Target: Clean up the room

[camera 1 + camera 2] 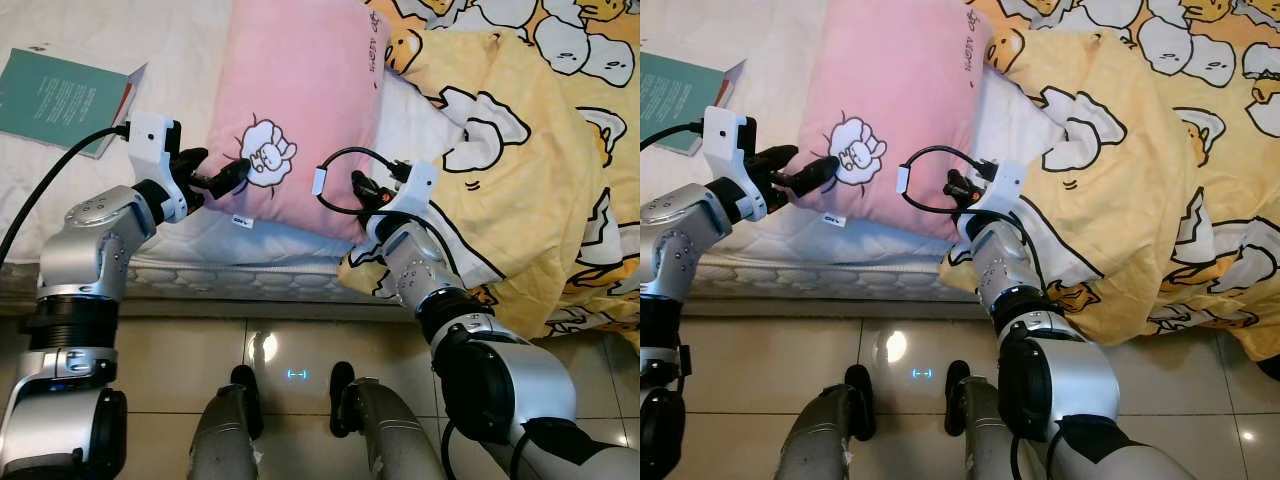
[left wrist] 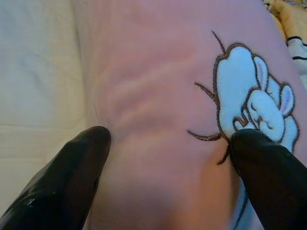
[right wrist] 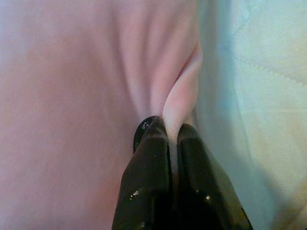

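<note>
**Spotter:** How far along are we on the room?

**Me:** Early, by my reckoning. The pink pillow [image 1: 300,110] lies on the white mattress [image 1: 90,190], its near end by the bed's front edge, tilted off square. The yellow duck quilt [image 1: 520,150] is heaped across the right of the bed and spills over the edge toward the tiled floor [image 1: 300,350]. A teal book [image 1: 60,100] sits on the sheet at far left. None of it looks put away yet.

**Spotter:** What do the hands have?

**Me:** My right gripper [image 3: 170,136] is pinched tight on a fold of the pillow's pink fabric, right at its near right edge, where the pillow meets the white sheet. I see the ridge of cloth squeezed between the two black fingers, so I call that a real hold.

**Spotter:** And the left?

**Me:** My left gripper [image 2: 168,143] is spread wide with nothing in it. One fingertip [image 2: 266,163] rests at the embroidered white sheep patch [image 1: 268,152], the other near the pillow's left edge. Pink cloth lies between them, touching or close to it; I can't tell which.

**Spotter:** So what's left?

**Me:** I judge the left needs to pinch its side before I lift the pillow. Then the quilt and book remain.
</note>
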Robot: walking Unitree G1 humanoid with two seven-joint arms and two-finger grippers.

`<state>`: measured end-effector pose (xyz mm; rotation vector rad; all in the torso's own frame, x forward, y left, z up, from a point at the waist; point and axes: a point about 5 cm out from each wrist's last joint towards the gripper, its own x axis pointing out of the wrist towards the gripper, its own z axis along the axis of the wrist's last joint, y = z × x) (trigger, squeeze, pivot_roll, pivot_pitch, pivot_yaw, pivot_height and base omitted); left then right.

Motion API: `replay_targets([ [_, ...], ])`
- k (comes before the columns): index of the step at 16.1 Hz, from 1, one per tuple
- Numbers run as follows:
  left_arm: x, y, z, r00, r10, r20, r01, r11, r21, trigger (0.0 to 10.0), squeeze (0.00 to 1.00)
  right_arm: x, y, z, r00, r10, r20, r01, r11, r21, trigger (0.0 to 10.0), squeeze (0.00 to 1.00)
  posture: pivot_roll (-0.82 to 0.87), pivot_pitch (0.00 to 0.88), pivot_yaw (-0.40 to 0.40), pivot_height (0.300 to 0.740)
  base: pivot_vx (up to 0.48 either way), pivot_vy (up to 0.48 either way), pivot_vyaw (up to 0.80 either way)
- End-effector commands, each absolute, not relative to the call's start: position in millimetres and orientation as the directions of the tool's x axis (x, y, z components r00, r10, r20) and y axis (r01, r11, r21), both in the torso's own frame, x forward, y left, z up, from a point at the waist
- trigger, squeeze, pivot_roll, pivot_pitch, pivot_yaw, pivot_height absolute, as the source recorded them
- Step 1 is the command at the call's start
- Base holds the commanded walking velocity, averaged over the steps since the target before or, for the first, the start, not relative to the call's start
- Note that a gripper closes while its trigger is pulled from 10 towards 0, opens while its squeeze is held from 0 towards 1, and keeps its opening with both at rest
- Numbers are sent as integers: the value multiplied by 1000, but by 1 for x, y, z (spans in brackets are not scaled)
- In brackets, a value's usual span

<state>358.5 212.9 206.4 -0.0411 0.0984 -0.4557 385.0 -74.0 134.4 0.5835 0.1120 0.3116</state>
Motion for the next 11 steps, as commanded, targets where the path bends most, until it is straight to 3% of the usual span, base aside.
replay_targets([
  [1,358,210,188,898,-423,-122,418,906,-64,10000,1000,378,-69,119,935,346,-74,-248,791,559,0,0,-38,354,-95,740,0,0,0],
  [3,362,204,178,911,-396,-116,397,918,-20,10000,1000,378,-68,120,934,352,-69,-258,793,552,0,0,-34,354,-98,740,0,0,0],
  [4,368,199,169,922,-376,-96,369,926,-87,10000,0,378,-67,120,932,358,-66,-266,793,548,0,0,-31,354,-98,740,0,0,0],
  [9,369,173,111,907,-334,-255,293,938,-187,10000,0,378,-65,121,928,368,-63,-280,798,533,0,0,-41,333,-102,740,0,0,0],
  [10,369,174,106,914,-304,-268,261,948,-185,0,0,380,-67,124,928,367,-55,-286,801,526,0,0,-44,304,-107,740,0,0,0],
  [11,370,176,105,925,-275,-263,234,956,-176,0,0,381,-67,127,927,373,-44,-299,804,514,0,0,-39,301,-110,740,0,0,0],
])
